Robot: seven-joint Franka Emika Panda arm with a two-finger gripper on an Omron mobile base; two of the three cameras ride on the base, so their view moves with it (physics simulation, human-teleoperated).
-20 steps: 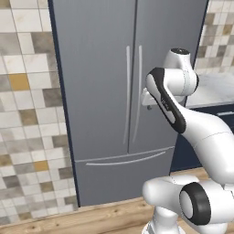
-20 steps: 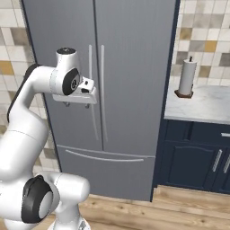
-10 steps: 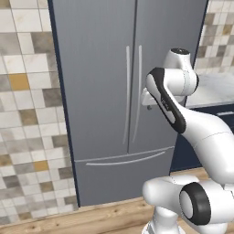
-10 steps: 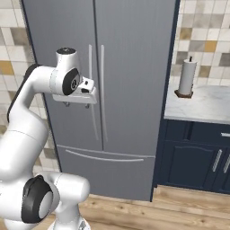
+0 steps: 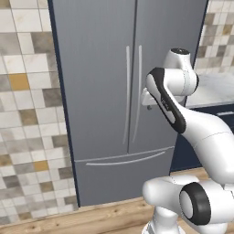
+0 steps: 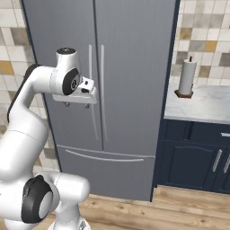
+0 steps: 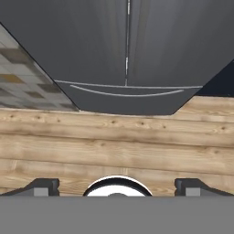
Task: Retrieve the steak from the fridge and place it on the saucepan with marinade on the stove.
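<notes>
Steak was not visible; you would judge it lay behind the shut doors of the fridge [image 5: 132, 91]. Your gripper [image 6: 74, 99] hung in front of the fridge, near its paired vertical handles [image 6: 95, 90], fingers [image 7: 43, 186] spread wide and pointing at the floor [image 7: 119, 146]. To open well, you needed to level the hand and close squarely on one handle.

Paper towel roll [image 6: 187, 77] upright on grey counter [image 6: 203, 104] above navy cabinets [image 6: 193, 155]
</notes>
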